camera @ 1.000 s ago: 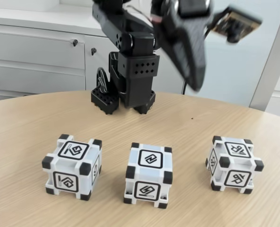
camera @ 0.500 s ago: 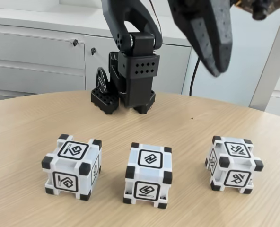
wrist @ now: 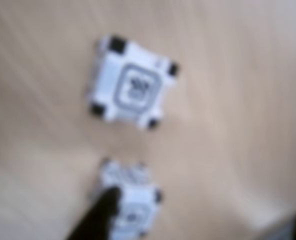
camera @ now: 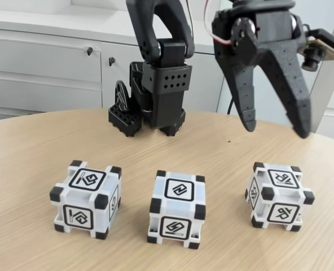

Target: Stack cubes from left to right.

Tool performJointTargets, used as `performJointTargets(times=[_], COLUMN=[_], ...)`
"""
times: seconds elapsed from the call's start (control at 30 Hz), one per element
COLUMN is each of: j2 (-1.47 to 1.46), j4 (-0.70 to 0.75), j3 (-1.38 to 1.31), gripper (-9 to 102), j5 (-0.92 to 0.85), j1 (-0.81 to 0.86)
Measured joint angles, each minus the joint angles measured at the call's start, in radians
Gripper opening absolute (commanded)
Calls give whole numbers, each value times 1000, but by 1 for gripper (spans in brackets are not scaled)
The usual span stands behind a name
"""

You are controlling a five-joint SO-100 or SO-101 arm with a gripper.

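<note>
Three white cubes with black corners stand in a row on the wooden table in the fixed view: the left cube [camera: 87, 199], the middle cube [camera: 177, 209] and the right cube [camera: 278, 195], all apart from each other. My black gripper [camera: 276, 129] hangs open in the air above the right cube, fingers spread wide and pointing down, touching nothing. The blurred wrist view looks down on two cubes, one cube [wrist: 132, 89] higher up and another cube [wrist: 133, 200] at the bottom. A dark fingertip [wrist: 100, 217] overlaps the lower one.
The arm's black base [camera: 155, 96] stands at the back of the table [camera: 31, 147], behind the middle cube. White cabinets [camera: 43, 68] and a wall lie beyond the table's curved far edge. Bare wood separates the cubes.
The gripper has swung right and come lower, turned its fingers downward and opened wide over the right cube. The three cubes have stayed put.
</note>
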Motion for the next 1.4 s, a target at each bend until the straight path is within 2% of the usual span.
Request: performJointTargets(times=[0.2, 0.4, 0.53, 0.73, 0.93, 1.03, 1.17, 1.4], j2=[-3, -3, -3, -3, -3, -8, -46, -137], j4=[0, 0, 0, 0, 0, 0, 0, 0], j3=[0, 0, 0, 0, 0, 0, 0, 0], gripper=[44, 46, 49, 54, 49, 50, 56, 53], j5=[77, 63, -74, -431, -712, -772, -788, -862], j1=[-11, -143, -179, -172, -166, -169, -146, -46])
